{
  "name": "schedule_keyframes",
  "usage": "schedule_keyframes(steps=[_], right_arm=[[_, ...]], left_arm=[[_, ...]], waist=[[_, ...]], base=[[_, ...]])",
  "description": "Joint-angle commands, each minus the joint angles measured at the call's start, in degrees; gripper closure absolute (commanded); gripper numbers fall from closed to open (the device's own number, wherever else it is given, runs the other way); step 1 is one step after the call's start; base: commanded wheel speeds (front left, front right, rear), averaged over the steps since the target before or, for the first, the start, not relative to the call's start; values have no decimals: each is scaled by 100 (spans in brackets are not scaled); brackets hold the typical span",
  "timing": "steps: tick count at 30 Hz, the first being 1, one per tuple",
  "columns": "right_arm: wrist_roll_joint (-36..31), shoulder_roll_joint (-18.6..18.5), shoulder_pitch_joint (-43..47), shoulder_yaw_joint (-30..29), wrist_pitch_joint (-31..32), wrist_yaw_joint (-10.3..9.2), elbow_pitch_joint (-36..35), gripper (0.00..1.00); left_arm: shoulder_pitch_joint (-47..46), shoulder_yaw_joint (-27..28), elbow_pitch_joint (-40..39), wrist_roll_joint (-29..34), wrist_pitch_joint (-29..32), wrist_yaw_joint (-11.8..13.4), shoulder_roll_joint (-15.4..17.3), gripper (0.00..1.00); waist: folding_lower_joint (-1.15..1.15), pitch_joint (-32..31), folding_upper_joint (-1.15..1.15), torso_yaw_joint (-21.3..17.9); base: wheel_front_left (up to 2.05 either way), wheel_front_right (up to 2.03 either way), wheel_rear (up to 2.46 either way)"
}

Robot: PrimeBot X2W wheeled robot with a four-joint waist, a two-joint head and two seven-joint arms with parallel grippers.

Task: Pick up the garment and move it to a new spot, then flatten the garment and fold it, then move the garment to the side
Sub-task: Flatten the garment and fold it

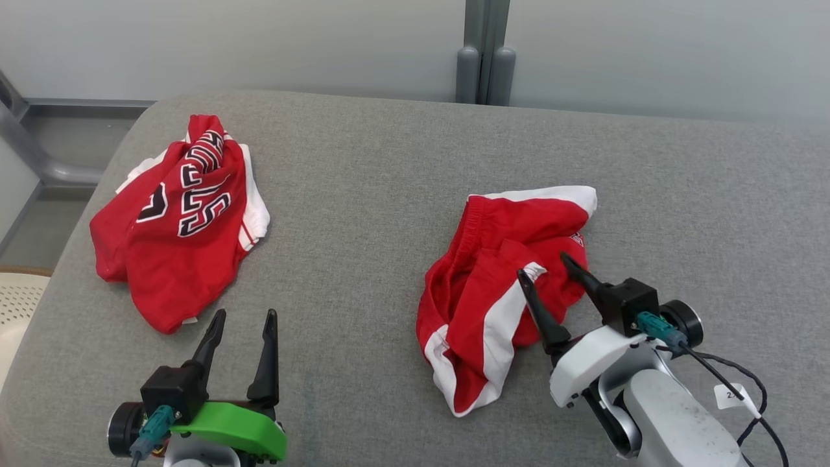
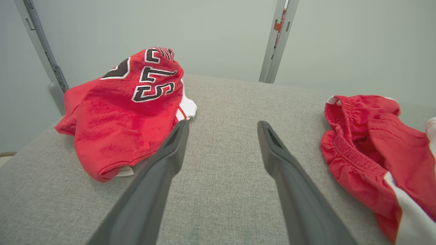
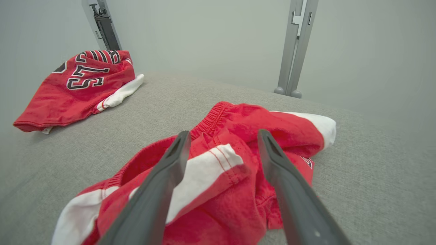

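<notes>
The garment (image 1: 512,220) is a pair of red shorts with white side stripes, crumpled in a heap right of centre on the grey padded surface (image 1: 363,194). My right gripper (image 1: 543,264) stands open just over its near edge, fingers apart and gripping nothing. In the right wrist view a white-striped fold of the garment (image 3: 245,119) lies below and between the open right gripper (image 3: 223,133). My left gripper (image 1: 246,312) is open and holds nothing, near the front edge on the left. In the left wrist view the left gripper (image 2: 223,123) points at bare cloth, with the garment (image 2: 361,143) off to its right.
A red jersey (image 1: 175,240) with black-and-white lettering lies bunched at the far left, also the jersey (image 2: 119,115) and jersey (image 3: 75,88). A grey post (image 1: 485,58) stands against the wall behind. The surface drops off at the left, beside a cream slatted object (image 1: 16,305).
</notes>
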Motion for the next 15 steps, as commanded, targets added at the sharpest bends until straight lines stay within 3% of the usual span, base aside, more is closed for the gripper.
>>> schedule_keyframes(steps=[1, 13, 14, 15], right_arm=[[-54, -10, 82, -69, -18, -4, 26, 0], [-32, 152, -345, 5, -18, -4, 804, 2], [11, 163, -378, 41, -18, -4, 907, 35], [61, 169, -417, 89, -19, -4, 1030, 89]], left_arm=[[-39, 6, -17, 57, -2, -13, -17, 0], [-137, -102, 23, 26, -2, -13, -35, 0], [-135, -104, 27, 25, -2, -13, -35, 0], [-134, -105, 30, 24, -2, -13, -36, 0]], waist=[[0, 20, 0, -18], [0, 115, 0, 155], [0, 118, 0, 168], [0, 122, 0, 180]], base=[[0, 0, 0], [0, 0, 0], [0, 0, 0], [0, 0, 0]])
